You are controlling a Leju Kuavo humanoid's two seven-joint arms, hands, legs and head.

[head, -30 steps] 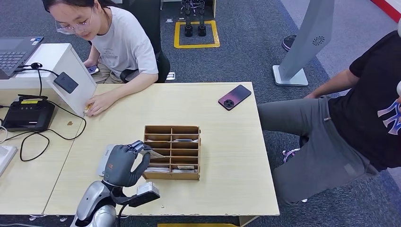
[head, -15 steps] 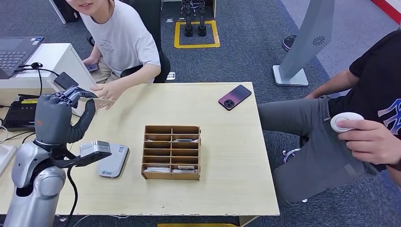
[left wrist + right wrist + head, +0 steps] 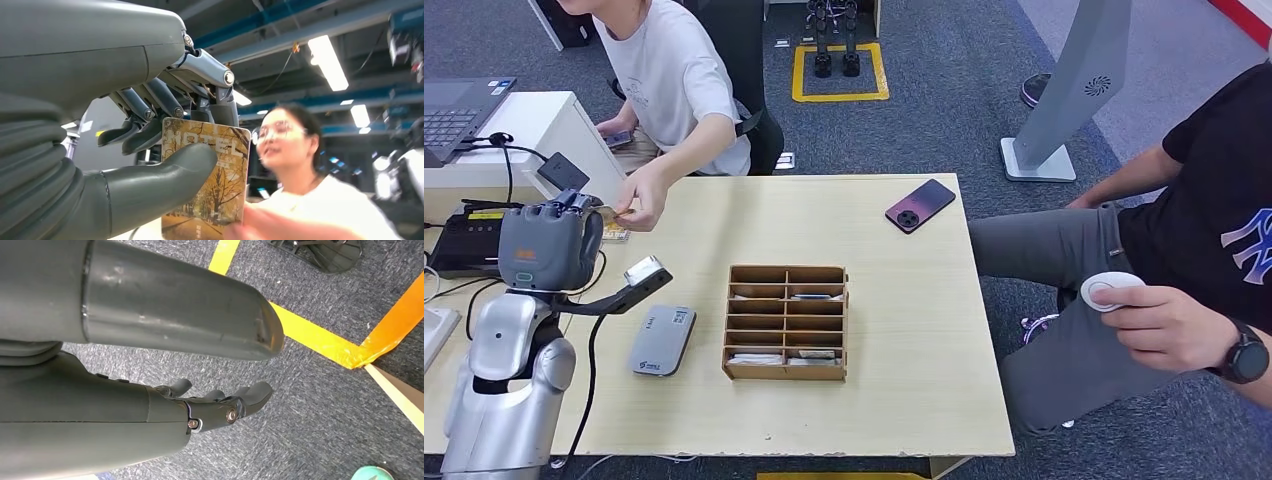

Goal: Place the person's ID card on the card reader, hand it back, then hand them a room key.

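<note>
Room key [image 3: 207,182], a card printed with "HOTEL" over an autumn tree scene, is pinched between the thumb and fingers of the left hand [image 3: 549,245], which is raised beyond the card reader [image 3: 663,340] lying on the tabletop [image 3: 904,300]. The card's far end is met by the person's hand [image 3: 639,195] at the tabletop's far left edge. The wooden organizer [image 3: 787,322] sits just beside the card reader. The right hand [image 3: 220,402] is seen hanging over grey carpet, fingers loosely apart and holding nothing.
</note>
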